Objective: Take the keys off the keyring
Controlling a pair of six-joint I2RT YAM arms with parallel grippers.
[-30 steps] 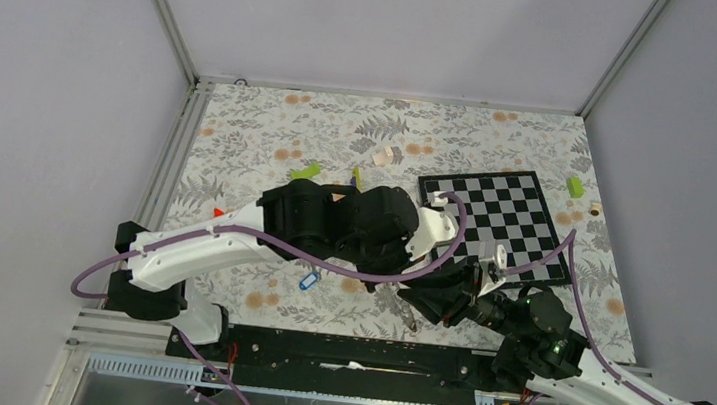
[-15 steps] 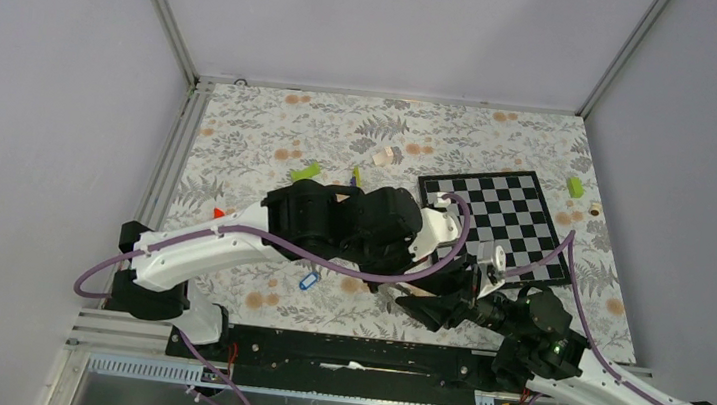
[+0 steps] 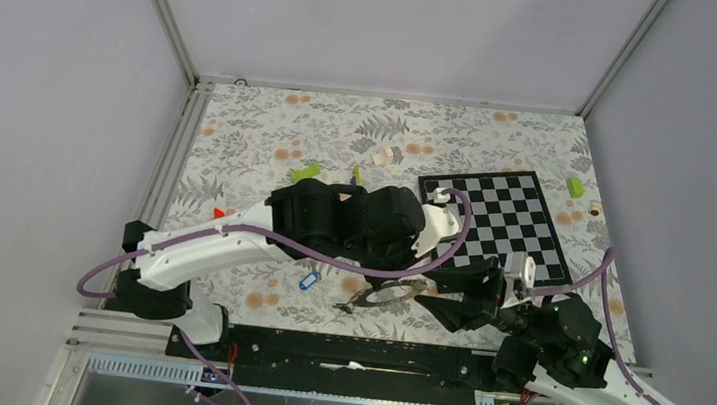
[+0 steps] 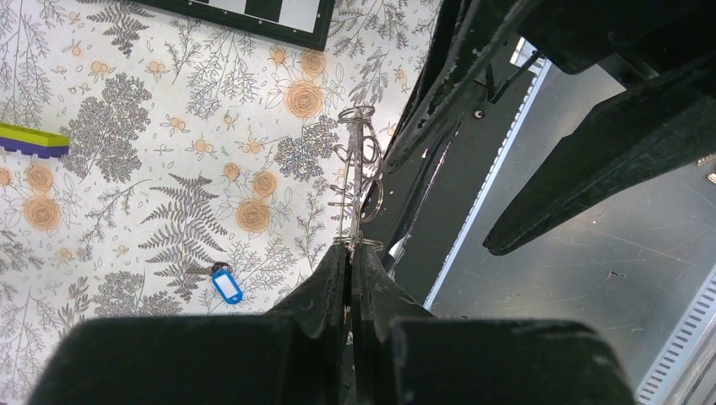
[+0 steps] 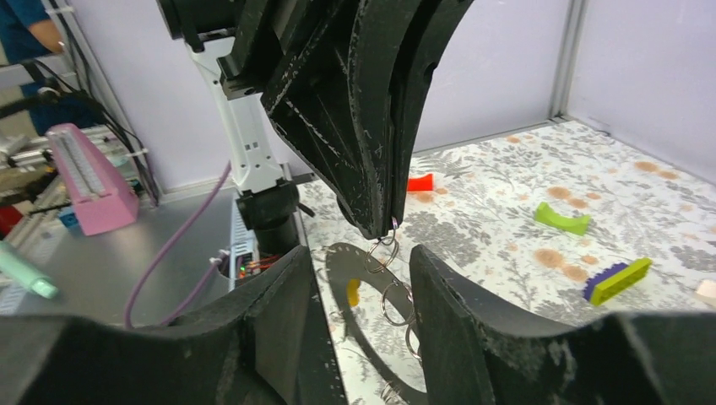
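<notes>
The keyring (image 3: pixel 387 294) is a thin metal hoop held above the table's near edge. My left gripper (image 3: pixel 396 273) is shut on its rim (image 4: pixel 353 246). In the left wrist view the keyring (image 4: pixel 359 173) stands edge-on, with small split rings on it. In the right wrist view the hoop (image 5: pixel 335 252) hangs from the left fingers (image 5: pixel 371 169). Small rings (image 5: pixel 384 253) and a yellow key head (image 5: pixel 353 292) hang on it. My right gripper (image 5: pixel 361 253) is open, one finger on each side of the hoop. It also shows in the top view (image 3: pixel 437 299). A blue key (image 3: pixel 308 281) lies loose on the table and shows in the left wrist view (image 4: pixel 226 285).
A checkerboard (image 3: pixel 499 217) lies at the right. Lime-green blocks (image 3: pixel 305 171) (image 3: pixel 574 186), a yellow-green stick (image 3: pixel 356 177), a pale block (image 3: pixel 385 155) and a red piece (image 3: pixel 219 212) lie on the floral cloth. The black front rail (image 3: pixel 339 351) runs just below the grippers.
My right arm has drawn back slightly to the right. The keyring, hidden between the arms before, now shows hanging from my left gripper. The blue key has not moved.
</notes>
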